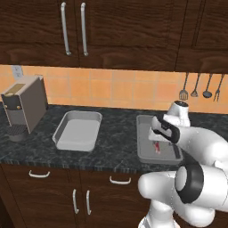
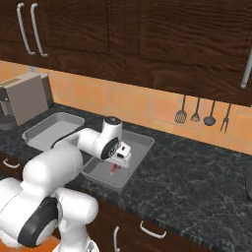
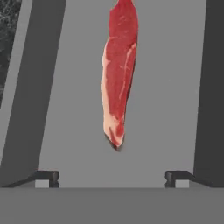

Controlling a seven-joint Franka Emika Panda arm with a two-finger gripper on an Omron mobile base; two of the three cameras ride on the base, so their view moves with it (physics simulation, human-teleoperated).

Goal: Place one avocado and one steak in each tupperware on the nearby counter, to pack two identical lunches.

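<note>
The fingers (image 3: 112, 177) stand wide apart over the right tray (image 1: 144, 153), gripping nothing; their two dark tips show at either side of the hand view with bare tray floor between them. The steak (image 3: 119, 74) is in that tray, a long red slab with a pale fatty edge, lying flat between the finger tips and clear of both. In the left base view the steak (image 1: 157, 148) shows as a small red patch just under the hand, and in the right base view it (image 2: 114, 169) shows the same way on the tray (image 2: 140, 142) floor.

The left tray (image 1: 78, 130) sits on the dark speckled surface (image 1: 118, 133), well apart from the right one, between it and the coffee machine (image 1: 24, 104). Nothing lies in it. Four utensils (image 1: 201, 89) hang on the tiled wall behind the arm.
</note>
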